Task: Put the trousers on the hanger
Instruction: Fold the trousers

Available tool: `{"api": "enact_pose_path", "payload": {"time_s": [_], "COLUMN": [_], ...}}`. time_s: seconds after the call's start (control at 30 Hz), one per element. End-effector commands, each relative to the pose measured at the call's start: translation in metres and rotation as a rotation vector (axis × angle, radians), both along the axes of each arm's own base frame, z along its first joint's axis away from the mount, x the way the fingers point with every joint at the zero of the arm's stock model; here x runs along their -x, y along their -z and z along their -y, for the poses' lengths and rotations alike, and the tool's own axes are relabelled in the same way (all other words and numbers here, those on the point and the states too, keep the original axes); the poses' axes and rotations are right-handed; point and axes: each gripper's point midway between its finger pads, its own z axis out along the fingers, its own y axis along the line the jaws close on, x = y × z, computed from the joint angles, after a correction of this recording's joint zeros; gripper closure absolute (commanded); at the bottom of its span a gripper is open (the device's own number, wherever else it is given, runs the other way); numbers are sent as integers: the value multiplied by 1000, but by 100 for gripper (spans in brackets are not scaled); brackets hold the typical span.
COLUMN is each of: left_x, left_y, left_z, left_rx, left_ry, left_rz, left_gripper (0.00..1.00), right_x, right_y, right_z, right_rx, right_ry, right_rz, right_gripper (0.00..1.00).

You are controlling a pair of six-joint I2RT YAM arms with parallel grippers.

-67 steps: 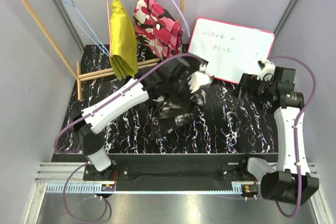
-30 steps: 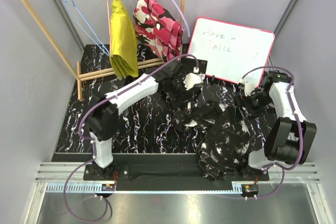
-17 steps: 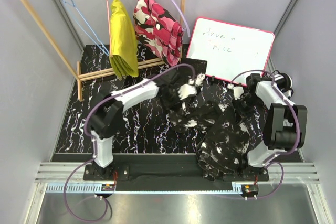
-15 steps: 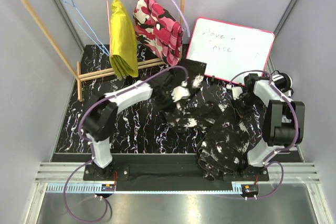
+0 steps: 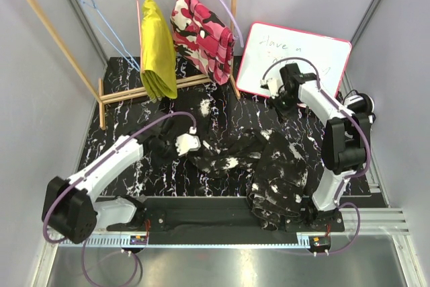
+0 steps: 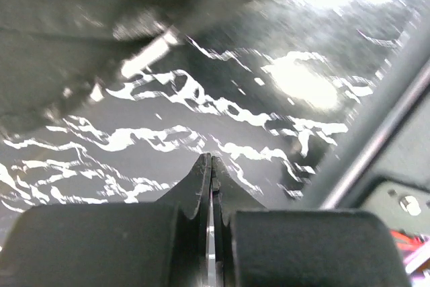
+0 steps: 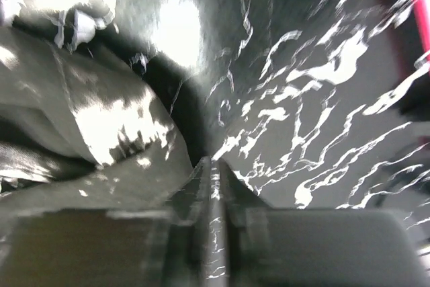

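Fingertips first: the left gripper (image 6: 210, 166) is clenched, its 2 jaws pressed flat together with nothing between them that I can see, hovering low over the tabletop (image 5: 124, 112) just beside the left fringe of the trousers (image 5: 275, 169). The right gripper (image 7: 211, 169) is clenched too, also on nothing visible; the cloth lies to its left, apart from the tips.

A second ago only the right set of jaws stood wide, the left one down on the cloth near mid-table and the right one on it at the right edge. Since then the right has snapped closed and both have drawn off: my left arm has pulled back toward the near left, and my right arm has swung to the rear, in front of the whiteboard (image 5: 295, 65).

The trousers stayed behind. They lie in a crumpled heap from the centre toward the near right, with one bunch sagging over the near edge. The hanger (image 5: 107, 27) hangs untouched on the rack (image 5: 55, 35) at the far left, well apart from the cloth.

My read: both closes missed, so I expect to need a fresh grasp before any lift toward the hanger.
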Motion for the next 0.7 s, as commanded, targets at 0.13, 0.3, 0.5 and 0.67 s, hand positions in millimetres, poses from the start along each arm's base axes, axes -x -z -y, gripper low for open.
{"api": "enact_pose_path", "payload": {"time_s": [0.13, 0.3, 0.5, 0.67], "left_x": [-8, -31, -52, -46], "left_y": [-54, -75, -53, -33], "left_z": [20, 58, 111, 147], "left_rx": [130, 261, 256, 281], "left_ry": [-44, 26, 249, 454], "left_rz": [59, 134, 196, 183], "left_gripper": [38, 1, 1, 1], "right_x": [58, 120, 181, 184], "right_y": [-51, -69, -43, -12], "right_z": [-16, -33, -53, -63], "right_rx": [-155, -257, -230, -149], "right_ry": [-63, -165, -290, -338], "right_rz": [-129, -140, -310, -380], "right_gripper": [19, 15, 10, 11]}}
